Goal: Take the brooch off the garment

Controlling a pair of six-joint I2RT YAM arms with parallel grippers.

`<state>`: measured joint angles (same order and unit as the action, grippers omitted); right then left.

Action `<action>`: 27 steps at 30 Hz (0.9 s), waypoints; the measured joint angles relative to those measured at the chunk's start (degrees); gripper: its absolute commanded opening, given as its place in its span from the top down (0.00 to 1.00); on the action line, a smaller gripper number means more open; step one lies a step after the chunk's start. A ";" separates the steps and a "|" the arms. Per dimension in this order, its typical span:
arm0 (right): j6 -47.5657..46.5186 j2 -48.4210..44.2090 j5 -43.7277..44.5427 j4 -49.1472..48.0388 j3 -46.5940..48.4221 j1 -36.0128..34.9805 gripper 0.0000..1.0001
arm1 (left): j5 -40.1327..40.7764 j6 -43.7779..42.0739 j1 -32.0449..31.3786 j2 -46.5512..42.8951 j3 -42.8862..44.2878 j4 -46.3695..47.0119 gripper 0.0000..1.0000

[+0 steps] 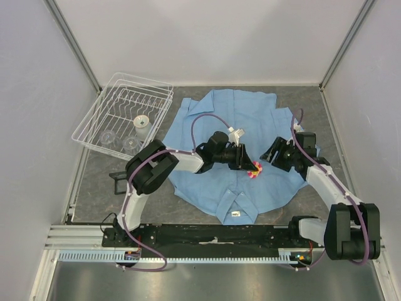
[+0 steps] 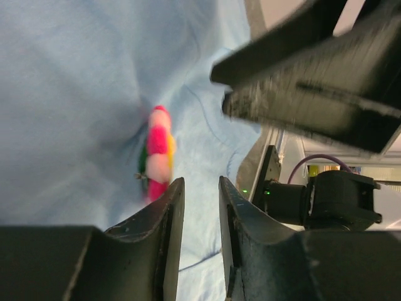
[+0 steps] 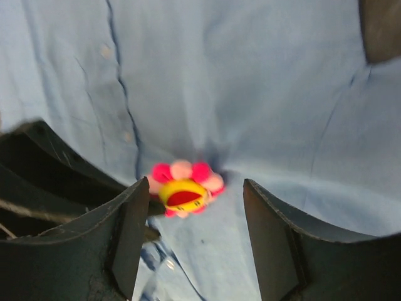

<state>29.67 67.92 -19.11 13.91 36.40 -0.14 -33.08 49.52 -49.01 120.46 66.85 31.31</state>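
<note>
At the far left of the table [image 1: 94,179] stands a white wire rack [image 1: 88,125] with a few clear glasses [image 1: 108,136] and a pale cup [image 1: 141,121] in it, and a small black object [image 1: 118,182] lies on the table near the rack's front corner. The left arm [image 1: 153,169] reaches right across the shirt [image 1: 207,188], which is spread flat over the middle of the table with its collar and small white label [image 1: 235,214] at the near edge. The left gripper [image 2: 199,187] is low over the cloth; its jaws stand only a narrow slit apart with nothing between them. The brooch [image 2: 158,160] sits just beyond the tip of one of these fingers [image 2: 170,213], pinned to the shirt and seen edge-on; whether the finger touches it cannot be told. From above, the brooch lies near the shirt's middle, between the two grippers. To its right, the right gripper [image 3: 194,185] faces it with its jaws wide, and the pink petals and yellow centre show in the gap, closer to one finger [image 3: 128,232] than the other. The jaws are not closed on it. The right arm [image 1: 326,182] runs back to its base at the table's near right.
</note>
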 measured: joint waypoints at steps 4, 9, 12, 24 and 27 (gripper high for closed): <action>-0.57 0.44 -0.59 1.51 -3.48 -0.11 0.45 | -0.35 0.02 1.20 2.97 1.27 -1.22 0.68; -0.02 3.76 -2.36 -0.90 -4.39 -0.11 0.49 | -0.24 0.00 2.32 4.15 2.25 -2.75 0.69; 0.98 5.79 -4.50 -4.33 -5.44 -0.11 0.47 | -0.13 -0.02 2.93 4.15 2.32 -3.04 0.69; 5.20 8.98 -10.05 -12.85 -8.20 -0.11 0.69 | 0.33 -0.37 3.80 3.58 0.50 -3.87 0.53; 5.81 8.96 -10.56 -13.51 -9.16 -0.11 0.76 | 1.51 -0.66 4.11 1.81 -2.38 -4.31 0.52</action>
<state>35.48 76.88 -29.67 0.40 27.24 -0.25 -31.57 48.86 -44.91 122.28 64.47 27.00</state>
